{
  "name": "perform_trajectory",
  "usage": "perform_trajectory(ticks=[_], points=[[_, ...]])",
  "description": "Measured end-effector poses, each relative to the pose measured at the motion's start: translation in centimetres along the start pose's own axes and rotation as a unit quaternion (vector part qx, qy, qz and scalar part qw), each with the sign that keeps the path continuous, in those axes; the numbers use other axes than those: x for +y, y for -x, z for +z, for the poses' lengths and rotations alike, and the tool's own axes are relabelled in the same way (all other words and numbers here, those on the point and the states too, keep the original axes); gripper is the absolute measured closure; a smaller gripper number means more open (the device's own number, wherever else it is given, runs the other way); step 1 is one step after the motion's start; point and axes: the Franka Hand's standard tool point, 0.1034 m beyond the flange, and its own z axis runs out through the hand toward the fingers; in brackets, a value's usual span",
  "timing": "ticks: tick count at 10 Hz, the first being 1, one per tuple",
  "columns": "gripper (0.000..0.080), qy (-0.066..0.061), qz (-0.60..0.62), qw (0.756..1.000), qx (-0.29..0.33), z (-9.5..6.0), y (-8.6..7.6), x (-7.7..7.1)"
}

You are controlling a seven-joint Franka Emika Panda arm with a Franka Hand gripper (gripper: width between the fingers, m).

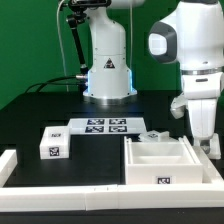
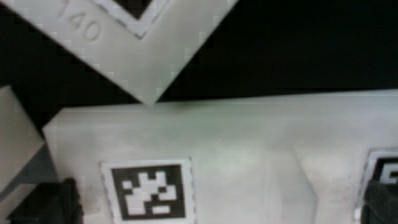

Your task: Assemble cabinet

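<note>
White plastic makes up the cabinet [image 1: 140, 172], a large box that is hollow and open on top. Reading the exterior view as a clock face, it stands on the black worktop [image 1: 40, 110] at about five o'clock. One black-and-white tag [image 1: 165, 180] shows on the wall that faces the camera. The arm [image 1: 195, 45] comes down at three o'clock, and its hand hangs just beside the cabinet's three o'clock edge. The jaws point down there. They stand wide open, but whether they touch the box cannot be told, because they are small and partly hidden. The arm's base [image 1: 108, 70] stands at twelve o'clock. The marker board [image 1: 105, 125] lies flat just in front of the base, near the middle of the picture. A small white block [image 1: 52, 145] bearing a tag sits at nine o'clock, well apart from the cabinet. Another small white piece [image 1: 152, 135] lies between the marker board and the cabinet's far wall. Long white rails [image 1: 60, 195] border the worktop from four to eight o'clock. The wrist view is close and blurred. It shows a flat white face [image 2: 231, 140] with a printed tag [image 2: 151, 190] on it. An angled white piece [image 2: 134, 50] meets the edge of that face at one corner. Which part the white face belongs to cannot be told.
</note>
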Motion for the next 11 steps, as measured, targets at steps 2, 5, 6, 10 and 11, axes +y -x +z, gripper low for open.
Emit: perform_trajectory(ticks=[2, 5, 6, 10, 11], points=[[0.0197, 0.002, 0.000, 1.000, 0.002, 0.00, 0.03, -0.02], [0.0515, -0.001, -0.002, 1.000, 0.001, 0.04, -0.02, -0.34], [0.0711, -0.003, -0.004, 1.000, 0.001, 0.04, -0.17, -0.71], [0.0731, -0.003, -0.004, 1.000, 0.001, 0.03, -0.18, -0.72], [0.0731, -0.003, -0.006, 1.000, 0.001, -0.04, -0.18, -0.73]])
